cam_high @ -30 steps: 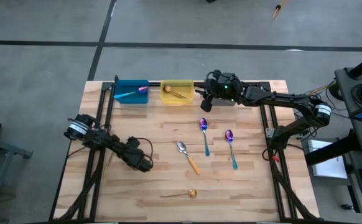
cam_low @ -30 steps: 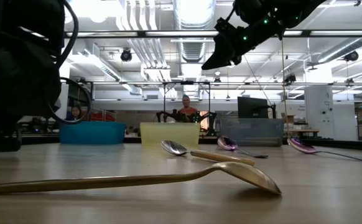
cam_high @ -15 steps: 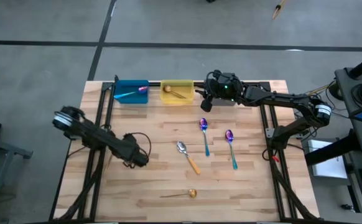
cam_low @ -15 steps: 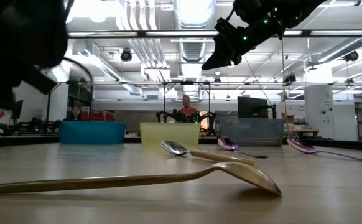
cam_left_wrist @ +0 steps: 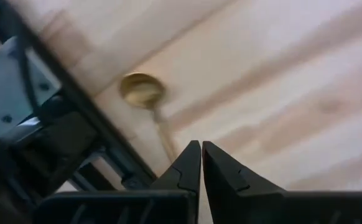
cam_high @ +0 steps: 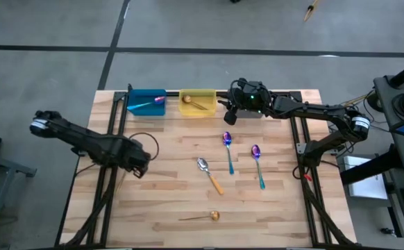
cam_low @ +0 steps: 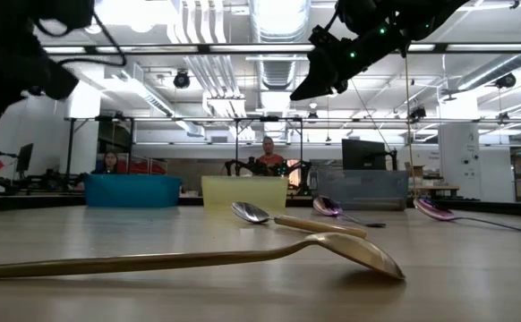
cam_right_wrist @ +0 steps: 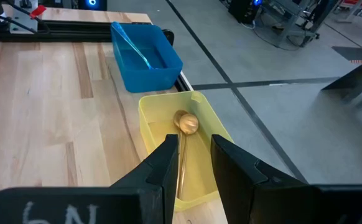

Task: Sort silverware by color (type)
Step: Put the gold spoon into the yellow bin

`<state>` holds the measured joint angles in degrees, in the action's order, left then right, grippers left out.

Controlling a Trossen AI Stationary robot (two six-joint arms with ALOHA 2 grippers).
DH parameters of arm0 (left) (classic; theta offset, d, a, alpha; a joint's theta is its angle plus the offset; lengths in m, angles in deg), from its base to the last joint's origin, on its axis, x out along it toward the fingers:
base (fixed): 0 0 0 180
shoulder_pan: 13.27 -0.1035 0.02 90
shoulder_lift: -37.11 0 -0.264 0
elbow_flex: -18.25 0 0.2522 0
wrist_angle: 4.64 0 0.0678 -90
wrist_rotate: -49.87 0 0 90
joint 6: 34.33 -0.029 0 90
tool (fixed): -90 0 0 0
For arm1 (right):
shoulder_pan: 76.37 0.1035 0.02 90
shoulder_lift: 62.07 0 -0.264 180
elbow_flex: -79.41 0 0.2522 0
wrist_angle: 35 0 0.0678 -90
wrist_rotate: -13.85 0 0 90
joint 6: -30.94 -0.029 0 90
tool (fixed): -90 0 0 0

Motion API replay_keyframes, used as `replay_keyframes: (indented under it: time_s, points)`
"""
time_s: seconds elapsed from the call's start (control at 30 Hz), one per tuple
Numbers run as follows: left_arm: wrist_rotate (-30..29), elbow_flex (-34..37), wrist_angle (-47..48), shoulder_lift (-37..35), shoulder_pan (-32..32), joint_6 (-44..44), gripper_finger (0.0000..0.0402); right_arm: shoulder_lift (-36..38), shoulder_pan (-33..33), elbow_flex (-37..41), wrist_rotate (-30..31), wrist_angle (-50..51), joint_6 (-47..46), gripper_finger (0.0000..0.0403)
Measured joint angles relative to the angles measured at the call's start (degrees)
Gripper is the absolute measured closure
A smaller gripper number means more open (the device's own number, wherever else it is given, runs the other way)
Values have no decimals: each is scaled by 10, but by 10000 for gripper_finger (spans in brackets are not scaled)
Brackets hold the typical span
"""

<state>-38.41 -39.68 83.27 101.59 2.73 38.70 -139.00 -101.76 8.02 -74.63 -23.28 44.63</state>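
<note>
Two purple-blue spoons with teal handles (cam_high: 228,150) (cam_high: 257,164), a silver spoon with an orange handle (cam_high: 209,174) and a gold spoon (cam_high: 202,217) lie flat on the wooden table. Another gold spoon (cam_left_wrist: 143,92) lies by the left frame rail. A teal-handled spoon (cam_high: 148,104) lies in the blue bin (cam_high: 134,97), two gold ones (cam_right_wrist: 184,127) in the yellow bin (cam_high: 196,93). My left gripper (cam_high: 138,158) hangs shut above the table's left part, pointing down, holding nothing. My right gripper (cam_high: 228,117) stands open at the far edge, right of the yellow bin.
A gray bin (cam_low: 364,190) stands at the far edge under my right arm. Black frame rails (cam_high: 110,139) (cam_high: 300,149) run along the table's left and right sides. A person (cam_low: 269,157) stands in the room behind the table.
My left gripper has risen, tipping until it points down; it stays shut. The spoons lie where they were.
</note>
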Motion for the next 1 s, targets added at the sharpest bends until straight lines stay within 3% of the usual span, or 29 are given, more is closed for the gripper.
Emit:
replay_keyframes:
  time_s: [0.3,0.77,1.0]
  points:
    - [-29,18,-1,57,-8,36,402,0,0,0,0,0,5,316]
    - [-54,18,1,252,-9,60,402,0,0,0,0,0,20,316]
    - [-58,18,-2,315,-8,50,402,0,0,0,0,0,20,316]
